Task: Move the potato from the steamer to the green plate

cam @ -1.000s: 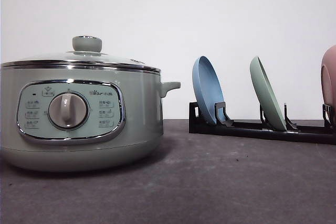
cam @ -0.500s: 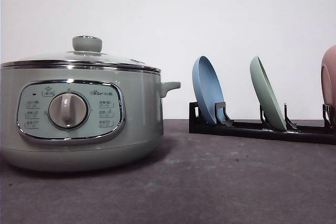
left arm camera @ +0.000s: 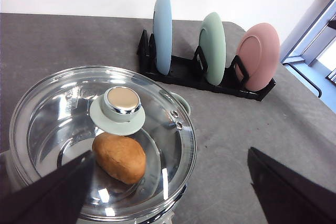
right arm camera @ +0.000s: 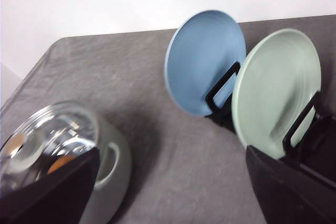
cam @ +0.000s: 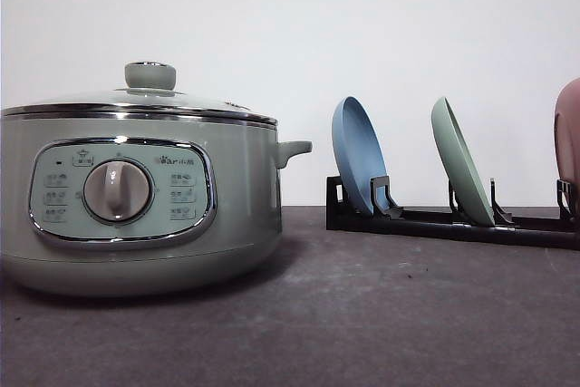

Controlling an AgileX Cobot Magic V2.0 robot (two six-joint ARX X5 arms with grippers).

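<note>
We see the potato (left arm camera: 119, 157), a smooth orange-brown oval, lying inside the steamer (cam: 136, 197) under its closed glass lid (left arm camera: 100, 129). The green plate (cam: 460, 172) stands upright in the black rack (cam: 444, 222), between blue plate (cam: 359, 168) and pink plate (left arm camera: 257, 56); bare table (cam: 381, 314) lies between pot and rack. Both our left gripper (left arm camera: 168, 192) and right gripper (right arm camera: 168, 192) are spread wide, holding nothing. The front view matches a second ago

Pink plate (cam: 569, 138) cut off at front view's edge.
</note>
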